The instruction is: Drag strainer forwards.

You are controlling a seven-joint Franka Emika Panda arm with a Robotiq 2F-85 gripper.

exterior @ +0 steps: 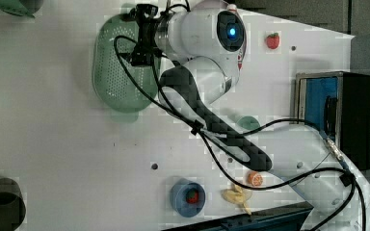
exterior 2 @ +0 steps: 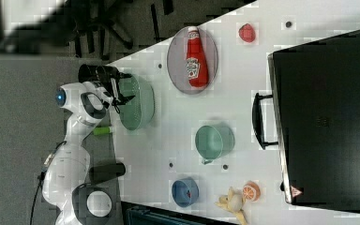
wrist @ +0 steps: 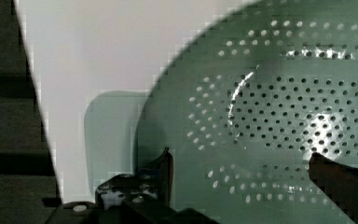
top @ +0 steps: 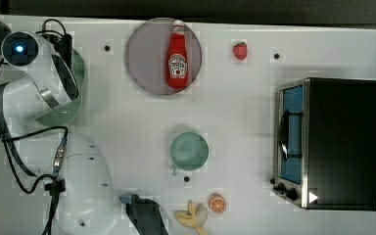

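In the top view the arm covers most of the strainer (top: 76,105) at about nine o'clock on the white table (top: 235,112), leaving a green crescent. The left view shows more: its perforated bowl (exterior: 118,77) sits near eleven o'clock, long axis running twelve to six. In the right view it lies at nine o'clock, left of the plate (exterior 2: 178,56) bearing a ketchup bottle (exterior 2: 194,58). The wrist view looks into the holed floor, where the gripper (wrist: 242,175) stands with fingers (wrist: 165,165) spread wide apart, one at the strainer's rim, gripping nothing.
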